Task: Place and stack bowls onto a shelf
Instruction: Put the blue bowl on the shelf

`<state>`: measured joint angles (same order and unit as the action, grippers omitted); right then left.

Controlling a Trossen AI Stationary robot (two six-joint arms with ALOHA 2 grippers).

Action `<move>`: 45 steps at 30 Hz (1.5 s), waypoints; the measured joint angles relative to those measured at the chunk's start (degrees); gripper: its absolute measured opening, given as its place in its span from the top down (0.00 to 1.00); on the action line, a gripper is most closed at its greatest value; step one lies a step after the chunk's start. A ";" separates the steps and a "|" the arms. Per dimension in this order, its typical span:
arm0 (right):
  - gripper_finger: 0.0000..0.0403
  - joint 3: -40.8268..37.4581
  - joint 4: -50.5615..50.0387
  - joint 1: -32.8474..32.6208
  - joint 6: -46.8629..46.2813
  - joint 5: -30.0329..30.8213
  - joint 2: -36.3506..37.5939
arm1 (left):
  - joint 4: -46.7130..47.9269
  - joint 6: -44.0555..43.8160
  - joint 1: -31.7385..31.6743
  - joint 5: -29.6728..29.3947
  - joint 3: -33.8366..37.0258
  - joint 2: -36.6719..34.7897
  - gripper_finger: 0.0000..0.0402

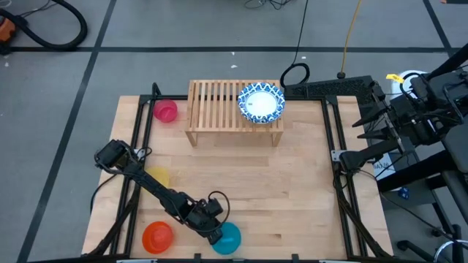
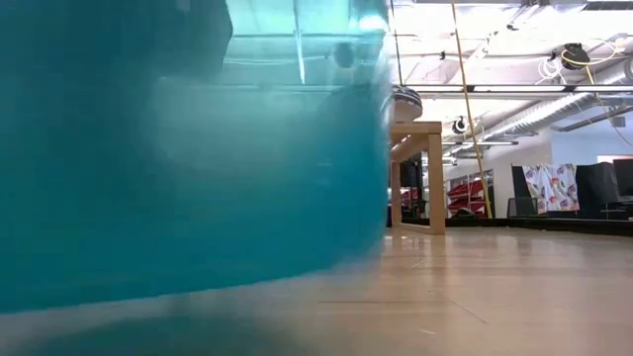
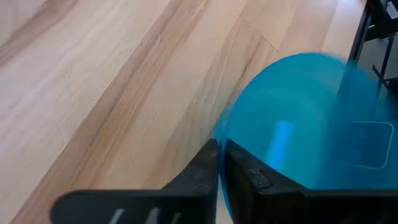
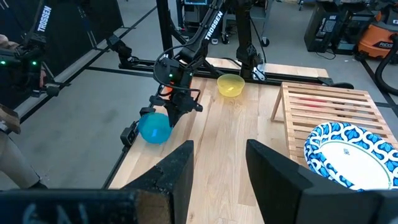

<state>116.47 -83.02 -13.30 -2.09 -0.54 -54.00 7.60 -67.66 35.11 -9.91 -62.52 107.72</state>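
Observation:
The teal bowl (image 1: 228, 238) is at the table's near edge and fills the left of the low view (image 2: 178, 148). My left gripper (image 3: 221, 165) is shut on it. A blue-patterned bowl (image 1: 261, 102) rests on the right end of the slatted wood shelf (image 1: 219, 102) at the far side. The pink bowl (image 1: 166, 110) sits left of the shelf, the yellow bowl (image 1: 157, 177) by the left arm, and the orange-red bowl (image 1: 157, 235) at the near left corner. My right gripper (image 4: 219, 162) hangs open, high off the table's right side. My left gripper pinches the teal bowl's rim (image 3: 225, 140) between its two fingers, one on the bowl's outer side and one on the other side of the wall. The fingers slant down from the table's left. Whether the bowl is clear of the table I cannot tell.
Bare wood lies between the shelf and the near bowls (image 1: 278, 190). Black frame rails run along the table's left and right edges (image 1: 338, 168). A person's sleeve shows at the room's edge in the right wrist view (image 4: 9, 124).

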 joint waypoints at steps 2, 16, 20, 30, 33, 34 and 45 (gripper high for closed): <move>0.65 0.00 0.00 0.00 0.00 0.00 0.00 | -0.03 -0.35 -0.10 0.62 0.00 0.00 0.98; 0.65 0.00 0.00 0.02 1.39 0.00 0.00 | 16.20 -2.81 -6.32 2.42 -7.78 -4.77 0.99; 0.65 0.00 0.07 0.00 1.73 0.00 0.00 | 38.91 2.48 -10.10 2.27 -19.96 -6.66 0.99; 0.65 0.00 0.04 0.00 1.75 0.00 0.00 | 75.80 2.68 -23.02 -8.20 -47.78 -6.78 0.99; 0.65 0.00 0.02 0.01 1.74 0.00 0.00 | 81.29 3.60 -27.31 -12.90 -52.85 -6.78 0.99; 0.65 0.00 0.02 0.02 1.73 0.00 0.00 | 82.44 4.21 -28.81 -13.75 -54.05 -6.80 0.99; 0.65 0.00 0.04 0.01 1.73 0.00 -0.01 | 82.40 14.75 -47.37 -14.32 -55.82 -6.69 0.99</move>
<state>116.46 -82.98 -13.29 -0.36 -0.54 -54.01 90.00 -52.92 -12.25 -24.24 -118.34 101.03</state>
